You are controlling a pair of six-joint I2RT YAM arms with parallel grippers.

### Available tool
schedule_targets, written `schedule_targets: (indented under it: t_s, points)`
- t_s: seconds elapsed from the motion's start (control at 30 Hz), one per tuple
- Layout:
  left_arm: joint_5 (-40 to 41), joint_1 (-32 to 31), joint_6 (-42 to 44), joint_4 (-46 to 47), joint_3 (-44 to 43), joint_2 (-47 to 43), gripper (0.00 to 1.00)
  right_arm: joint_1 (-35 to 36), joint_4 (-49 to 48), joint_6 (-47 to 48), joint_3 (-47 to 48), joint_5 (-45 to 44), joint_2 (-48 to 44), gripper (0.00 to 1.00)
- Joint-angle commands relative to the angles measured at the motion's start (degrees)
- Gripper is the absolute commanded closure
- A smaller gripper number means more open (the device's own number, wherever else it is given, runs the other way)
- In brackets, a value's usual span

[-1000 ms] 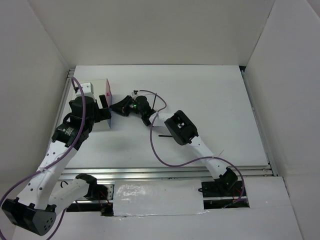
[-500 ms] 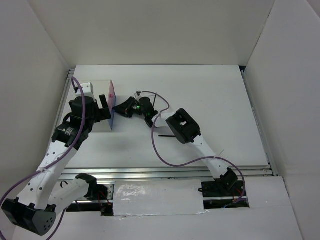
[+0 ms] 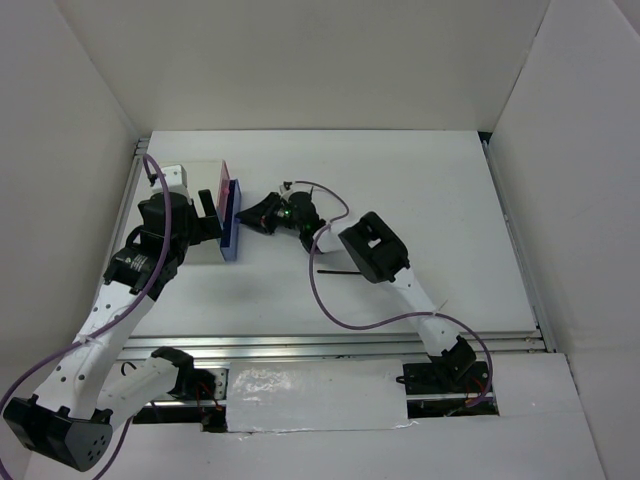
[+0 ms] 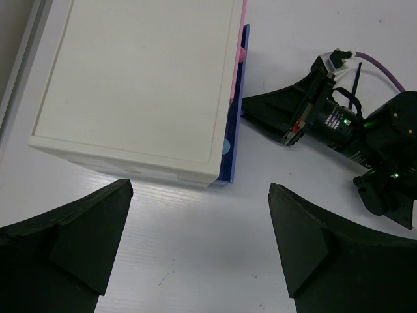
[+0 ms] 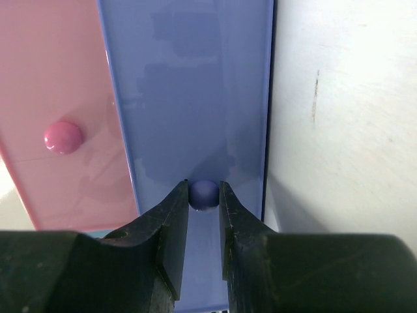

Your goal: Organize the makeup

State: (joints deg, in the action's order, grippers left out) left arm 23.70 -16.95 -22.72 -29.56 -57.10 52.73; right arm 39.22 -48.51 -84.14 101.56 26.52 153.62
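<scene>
While both arms are reaching out from the near edge of the counter (image 3: 430, 200), a thin black pencil (image 3: 336, 270) is lying flat on the bare surface. It is sitting about midway between the left and right edges, partly tucked under the right arm's forearm and well apart from the box. Farther in, toward the left edge, the left pincer (image 4: 200, 195) is hanging with its fingers spread wide apart and gripping nothing, just short of the near end of the white box (image 4: 137, 85). Beside it, the right pincer (image 5: 204, 188) is pointing toward the left edge and clamping its two fingers (image 5: 171, 215) on the small round blue knob (image 5: 204, 194) of the blue drawer (image 5: 195, 98). That drawer's front is standing out a little past the pink drawer (image 5: 58, 85) next to it, whose pink knob (image 5: 63, 137) is sitting untouched. The box itself is resting toward the far left corner, its drawer fronts facing the right edge. A purple cable (image 3: 325, 300) is looping over the counter alongside the right arm.
</scene>
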Motion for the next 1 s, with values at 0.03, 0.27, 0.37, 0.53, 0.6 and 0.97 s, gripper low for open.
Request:
schedule_targets:
  t_s: [0.03, 0.27, 0.37, 0.53, 0.6, 0.97]
  points:
    - [-0.15, 0.25, 0.13, 1.88, -1.79, -0.08, 0.01, -1.34, -3.34, 1.96, -2.06, 0.02, -5.87, 0.90]
    - [-0.50, 0.25, 0.13, 1.96, -1.79, -0.17, 0.01, -2.74, -5.62, 2.58, -7.60, 0.02, -9.21, 0.90]
    - [-0.59, 0.25, 0.22, 2.05, -1.79, -0.26, 0.01, -3.45, -7.21, 2.75, -10.76, 0.28, -10.62, 0.91]
    - [-0.59, 0.25, 0.22, 1.96, -1.79, -0.35, 0.01, -4.85, -8.97, 3.37, -15.42, 0.63, -13.17, 0.91]
    - [-0.59, 0.25, 0.13, 2.05, -1.70, -0.43, 0.01, -5.21, -9.84, 3.45, -17.17, 0.90, -13.96, 0.91]
    - [-2.61, 0.25, 1.19, 1.96, -1.96, 0.88, 0.01, -6.26, -8.09, 7.93, -20.34, 2.57, -19.32, 0.36]
